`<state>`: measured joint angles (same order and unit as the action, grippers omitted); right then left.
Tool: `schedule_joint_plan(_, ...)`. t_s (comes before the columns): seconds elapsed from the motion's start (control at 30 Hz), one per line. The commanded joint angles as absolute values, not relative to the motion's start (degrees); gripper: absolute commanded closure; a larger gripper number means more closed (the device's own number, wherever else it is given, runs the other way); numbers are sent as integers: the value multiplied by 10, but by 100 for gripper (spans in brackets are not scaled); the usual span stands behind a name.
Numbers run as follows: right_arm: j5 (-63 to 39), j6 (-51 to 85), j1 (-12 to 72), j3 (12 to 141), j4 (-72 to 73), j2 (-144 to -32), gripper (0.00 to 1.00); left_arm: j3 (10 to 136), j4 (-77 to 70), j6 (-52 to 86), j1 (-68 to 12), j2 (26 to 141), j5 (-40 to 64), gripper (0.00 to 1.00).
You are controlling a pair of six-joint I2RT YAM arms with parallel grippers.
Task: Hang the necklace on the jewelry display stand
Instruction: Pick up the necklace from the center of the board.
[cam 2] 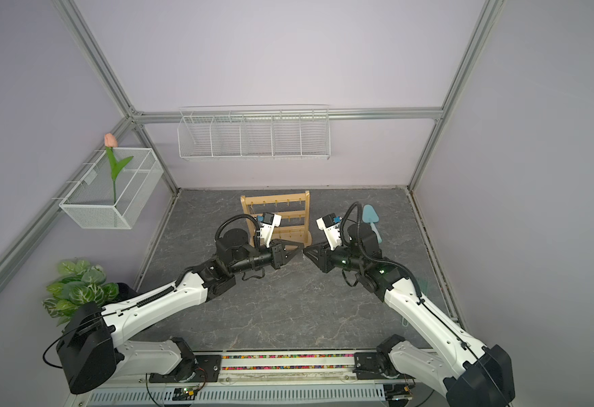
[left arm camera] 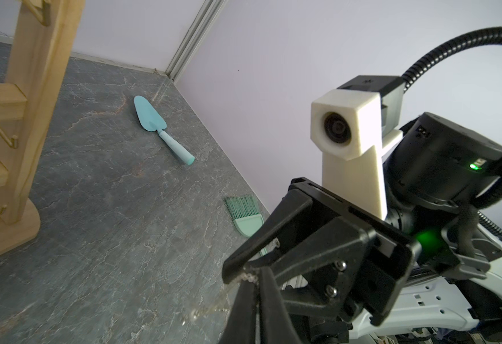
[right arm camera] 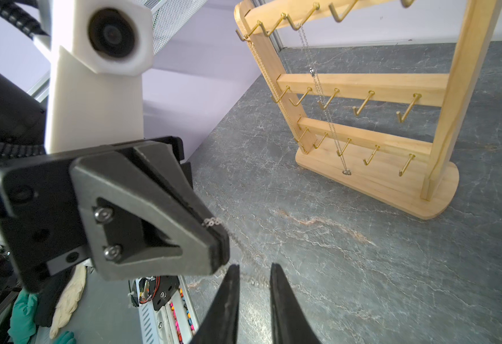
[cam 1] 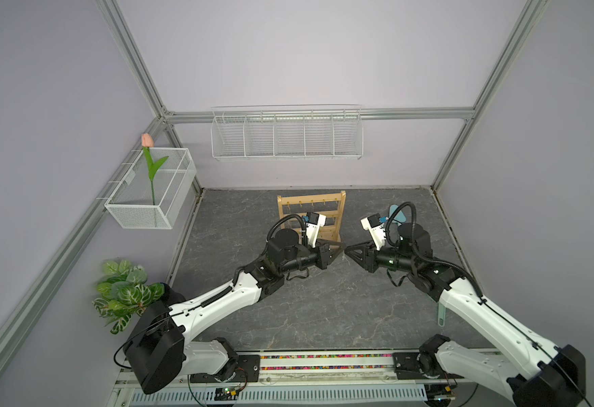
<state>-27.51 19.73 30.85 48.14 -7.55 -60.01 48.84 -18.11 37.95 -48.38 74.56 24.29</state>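
Left gripper (right arm camera: 220,244) is clamping the necklace (right arm camera: 211,222); right gripper (right arm camera: 252,269) is facing it, jaws slightly apart, nearside of jewelry display stand (right arm camera: 363,85).

Both top views look from high over the 6 o'clock edge of the counter (cam 1: 323,310), facing down and toward 12 o'clock. They are far enough off to take in the whole counter, the back wall (cam 1: 306,53) and the stand (cam 1: 327,211), and they share nearly everything.

The left wrist camera (right arm camera: 113,35) sits just behind the left hand (right arm camera: 218,247) and faces about 3 o'clock, with the right hand (left arm camera: 244,269) very near it. The right wrist camera (left arm camera: 337,129) faces about 10 o'clock, close on the left hand.

Both wrist views share the stand, the necklace (right arm camera: 212,222) and the counter between the hands.
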Motion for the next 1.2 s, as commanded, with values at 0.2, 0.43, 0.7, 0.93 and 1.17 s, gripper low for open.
schedule_joint_plan(0.2, -291, 194, 310, 473, -55, -598, 79, 491, -186, 388, -481, 739, 248, 92)
schedule_joint_plan(0.43, -300, 190, 311, 471, -54, -599, 79, 491, -188, 390, -481, 741, 246, 92)
schedule_joint_plan(0.7, -302, 184, 311, 468, -65, -600, 82, 493, -191, 393, -480, 742, 246, 92)
schedule_joint_plan(0.93, -308, 177, 314, 465, -68, -600, 83, 492, -196, 398, -478, 744, 246, 92)
schedule_joint_plan(1.17, -311, 176, 317, 462, -58, -602, 84, 492, -200, 402, -478, 744, 249, 91)
